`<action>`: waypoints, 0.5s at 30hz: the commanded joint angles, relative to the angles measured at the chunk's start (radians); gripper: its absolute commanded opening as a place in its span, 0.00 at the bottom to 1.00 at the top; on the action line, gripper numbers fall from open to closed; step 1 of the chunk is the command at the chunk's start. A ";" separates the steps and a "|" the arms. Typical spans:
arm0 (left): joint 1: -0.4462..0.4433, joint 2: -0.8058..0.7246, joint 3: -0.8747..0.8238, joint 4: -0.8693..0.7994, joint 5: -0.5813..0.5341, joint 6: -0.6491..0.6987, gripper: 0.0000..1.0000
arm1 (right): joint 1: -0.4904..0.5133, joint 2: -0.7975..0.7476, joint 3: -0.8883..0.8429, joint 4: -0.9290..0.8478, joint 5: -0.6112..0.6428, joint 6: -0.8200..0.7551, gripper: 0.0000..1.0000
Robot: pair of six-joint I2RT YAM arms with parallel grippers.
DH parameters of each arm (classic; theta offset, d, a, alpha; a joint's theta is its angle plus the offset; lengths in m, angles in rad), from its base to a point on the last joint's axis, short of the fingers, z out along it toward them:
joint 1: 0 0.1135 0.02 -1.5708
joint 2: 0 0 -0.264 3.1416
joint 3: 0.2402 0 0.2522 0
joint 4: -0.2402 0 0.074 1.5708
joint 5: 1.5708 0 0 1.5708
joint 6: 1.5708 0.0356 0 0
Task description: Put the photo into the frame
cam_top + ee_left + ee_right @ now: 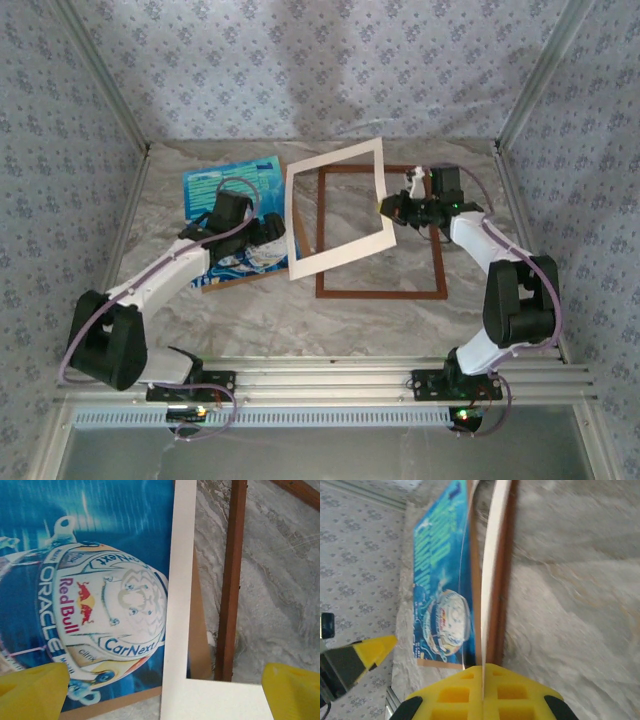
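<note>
Cream mat point(293, 225) tilted up, its edge clamped in right pincer point(482, 680). Left pincer point(161, 692) spread wide over photo point(230, 185), lying just left of frame point(380, 294) on bench. We're prob. clearing the mat; nxt needs a grip on photo's edge.

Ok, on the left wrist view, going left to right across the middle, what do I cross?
photo → cream mat → frame → marble table
</note>
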 commanded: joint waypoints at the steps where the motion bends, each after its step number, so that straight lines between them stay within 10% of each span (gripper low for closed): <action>1: 0.012 0.039 0.022 0.087 0.061 -0.028 0.99 | -0.056 -0.063 -0.055 -0.021 -0.052 -0.014 0.00; 15: 0.026 0.113 0.031 0.122 0.086 -0.044 0.99 | -0.156 -0.160 -0.099 -0.388 0.151 -0.229 0.04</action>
